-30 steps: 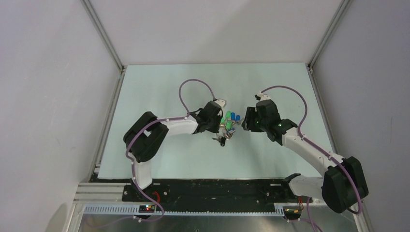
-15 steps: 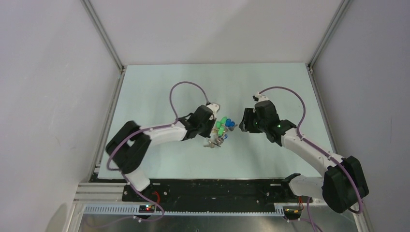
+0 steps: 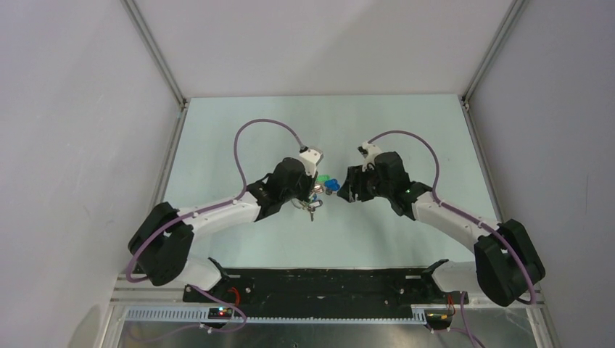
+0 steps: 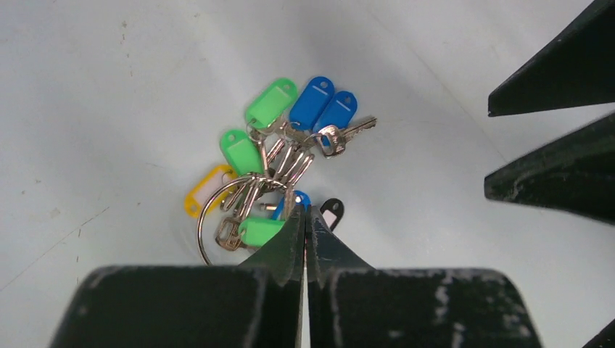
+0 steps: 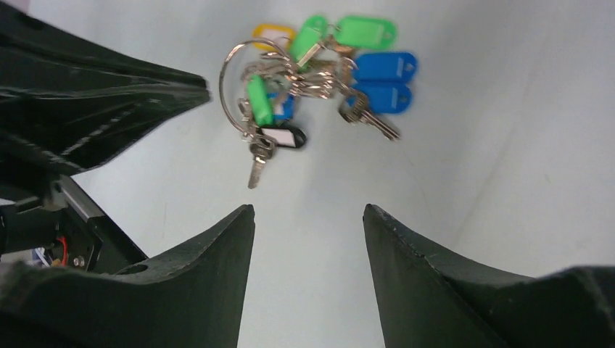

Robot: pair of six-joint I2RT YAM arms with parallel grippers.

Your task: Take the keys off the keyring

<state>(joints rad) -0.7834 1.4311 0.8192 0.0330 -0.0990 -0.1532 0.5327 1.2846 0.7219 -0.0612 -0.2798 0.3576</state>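
Left wrist view looks straight down on the keys (image 4: 290, 156), a small silver bunch seen against the pale bench (image 4: 109, 87) and all threaded on the keyring (image 4: 205, 217), a thin wire loop at the near left of the heap. Coloured plastic tags spread around them: two green tags (image 4: 270, 104) and two blue tags (image 4: 312, 101) on the far side, a yellow tag (image 4: 207, 190) to the left, a black tag (image 4: 331, 212) and a third green one nearest the camera. The left claw (image 4: 304, 225) has its two fingers pressed together into one point over the near edge of the bunch; from the right wrist its tip sits at the loop, and whether it pinches any wire cannot be told. The right claw (image 5: 308, 210) has its fingers spread apart, aimed at the bunch and near it but not touching. From the top external camera the bunch appears at mid-bench between the two claws.
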